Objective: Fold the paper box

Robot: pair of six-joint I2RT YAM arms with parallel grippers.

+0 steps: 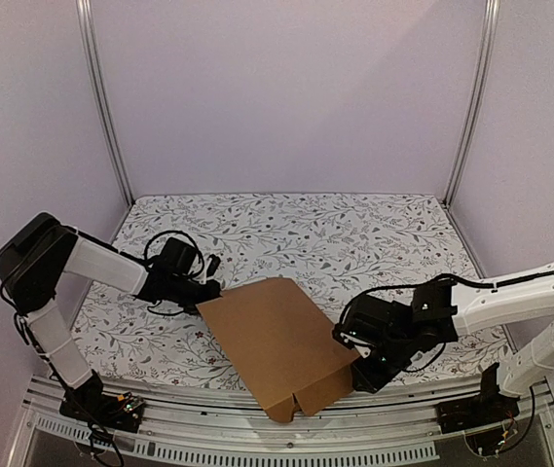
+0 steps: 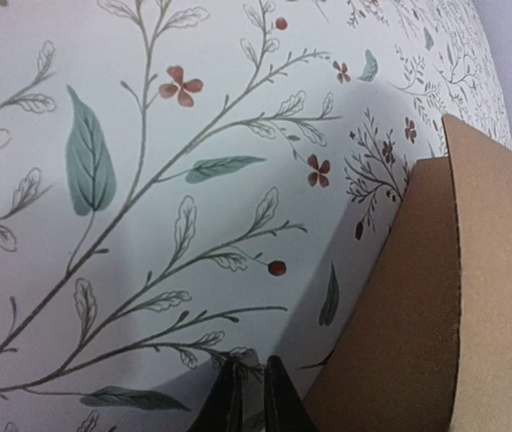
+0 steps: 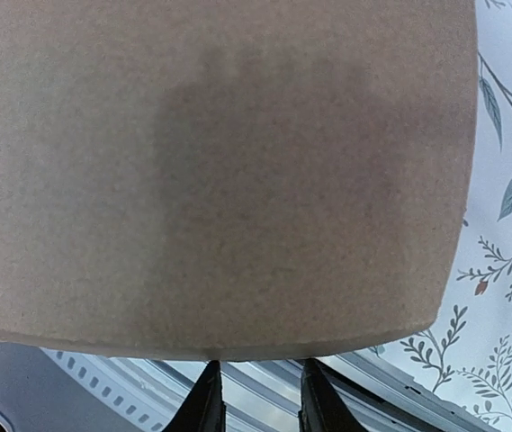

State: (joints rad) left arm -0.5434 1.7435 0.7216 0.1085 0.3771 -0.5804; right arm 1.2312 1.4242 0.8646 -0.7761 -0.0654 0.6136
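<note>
The paper box (image 1: 272,341) is a brown cardboard sheet lying tilted at the table's front middle, with flaps and a notch at its near corner. My left gripper (image 1: 208,288) sits low on the cloth just off the sheet's left corner. In the left wrist view the gripper (image 2: 254,378) has its fingers almost together with nothing between them, and the cardboard (image 2: 471,297) rises to their right. My right gripper (image 1: 347,342) is at the sheet's right edge. In the right wrist view the gripper (image 3: 257,382) is open, its tips against the edge of the cardboard panel (image 3: 238,162).
A floral tablecloth (image 1: 335,233) covers the table. A slotted metal rail (image 1: 257,433) runs along the front edge under the cardboard's near corner and shows in the right wrist view (image 3: 390,382). Metal posts (image 1: 101,97) (image 1: 471,97) and lilac walls close in the back.
</note>
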